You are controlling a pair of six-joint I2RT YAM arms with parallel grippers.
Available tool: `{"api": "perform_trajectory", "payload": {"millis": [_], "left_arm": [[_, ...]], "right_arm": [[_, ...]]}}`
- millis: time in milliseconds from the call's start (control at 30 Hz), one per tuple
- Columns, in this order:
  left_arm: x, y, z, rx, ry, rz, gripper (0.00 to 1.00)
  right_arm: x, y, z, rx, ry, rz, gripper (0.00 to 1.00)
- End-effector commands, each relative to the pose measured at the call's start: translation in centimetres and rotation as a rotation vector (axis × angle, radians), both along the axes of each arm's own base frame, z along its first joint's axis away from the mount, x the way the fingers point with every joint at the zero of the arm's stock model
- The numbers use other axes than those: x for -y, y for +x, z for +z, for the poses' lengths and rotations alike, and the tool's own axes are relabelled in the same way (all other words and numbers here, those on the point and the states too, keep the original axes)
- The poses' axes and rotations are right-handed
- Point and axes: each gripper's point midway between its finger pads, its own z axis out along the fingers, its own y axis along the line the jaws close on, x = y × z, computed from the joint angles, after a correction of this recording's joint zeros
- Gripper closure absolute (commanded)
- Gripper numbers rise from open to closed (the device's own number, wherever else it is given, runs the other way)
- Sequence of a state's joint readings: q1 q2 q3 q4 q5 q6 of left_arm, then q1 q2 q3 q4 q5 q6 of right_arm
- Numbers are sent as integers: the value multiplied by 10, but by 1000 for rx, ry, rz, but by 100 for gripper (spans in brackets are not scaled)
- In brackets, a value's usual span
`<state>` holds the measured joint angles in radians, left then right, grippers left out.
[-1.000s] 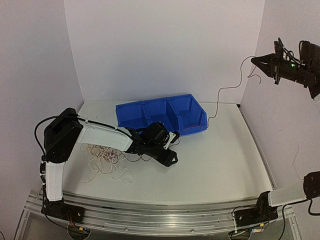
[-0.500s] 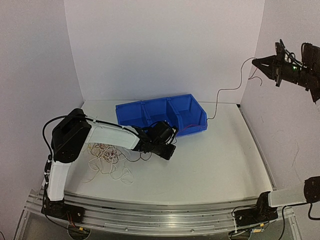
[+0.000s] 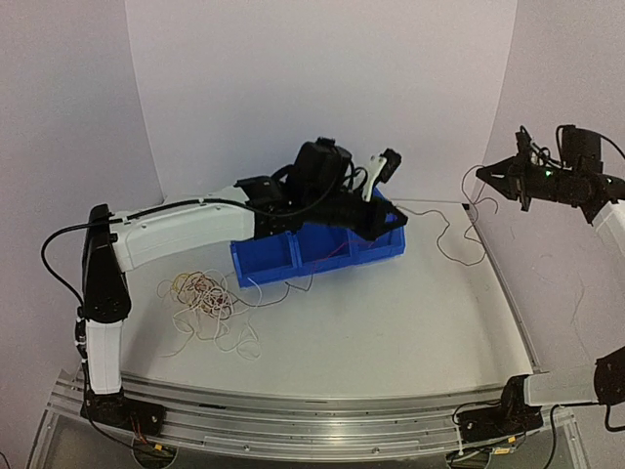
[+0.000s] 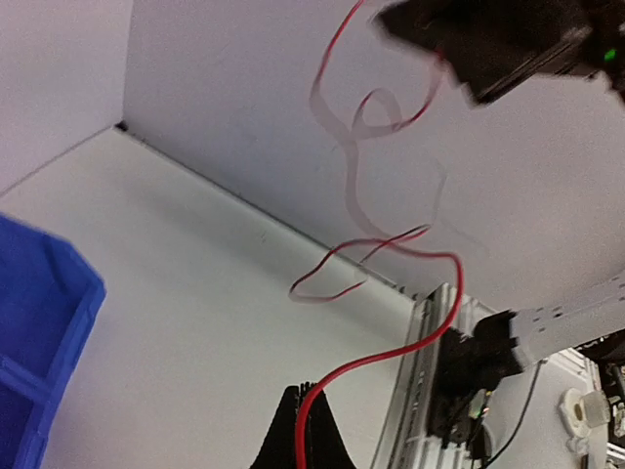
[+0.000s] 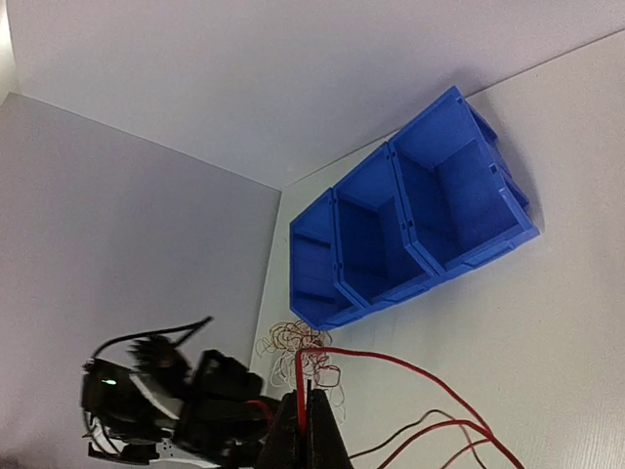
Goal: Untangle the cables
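The left hand (image 3: pixel 395 217) is up over the right end of the blue bin (image 3: pixel 293 258). Its fingers (image 4: pixel 293 435) are pressed together on one thin red cable (image 4: pixel 458 283), which comes out from between the tips. The right hand (image 3: pixel 487 177) is raised near the right wall, well apart from the left one, and its wrist view shows its jaws also pinched on a red cable. Between the two hands this cable hangs slack: from the left hand it runs in loose curls through the air to the right hand. The other cables (image 3: pixel 203 296), white, red and yellow-orange, lie in a tangled heap on the worktop, in front of the left end of the bin and far from both hands.
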<state>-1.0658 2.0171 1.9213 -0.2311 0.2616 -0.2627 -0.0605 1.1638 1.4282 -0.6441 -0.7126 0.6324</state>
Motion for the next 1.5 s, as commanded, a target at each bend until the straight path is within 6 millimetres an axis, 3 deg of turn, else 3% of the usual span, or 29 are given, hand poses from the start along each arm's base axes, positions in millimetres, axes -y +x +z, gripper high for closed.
{"api": "perform_trajectory", "payload": {"millis": [0,133,233,300,367,567,667,867,933,1133,1200,1367,1467], "left_arm": [[11,-30,119,94,-253,-201,100],[18,-39,163,114,-401,-270,100],[12,-54,193,145,-501,-342,100],[5,-53,202,171,-509,-317,100],[-1,-45,198,191,-477,-244,100],[-13,13,126,142,-237,104,100],[-26,43,80,90,-84,289,100],[-88,89,18,40,180,677,100],[-111,101,4,-6,233,757,100],[-192,144,-24,-127,315,981,100],[-218,158,-27,-146,324,1043,100],[-253,195,-37,-182,329,1096,100],[-262,214,-44,-189,339,1106,100]], "right_arm": [[-7,-9,-15,41,-22,65,100],[-6,-8,-34,8,-19,61,100],[-7,-5,-44,-22,-11,64,100],[-7,-4,-49,-41,-5,66,100],[-7,-3,-53,-58,3,61,100],[-17,2,-58,-84,17,53,100],[-48,4,-70,-106,-42,97,100],[-122,20,-99,-134,-204,171,100],[-144,30,-102,-122,-244,179,100],[-236,48,-104,-38,-345,232,100],[-261,54,-106,-17,-364,208,100],[-308,85,-122,16,-359,108,100],[-338,98,-127,65,-357,80,100]]}}
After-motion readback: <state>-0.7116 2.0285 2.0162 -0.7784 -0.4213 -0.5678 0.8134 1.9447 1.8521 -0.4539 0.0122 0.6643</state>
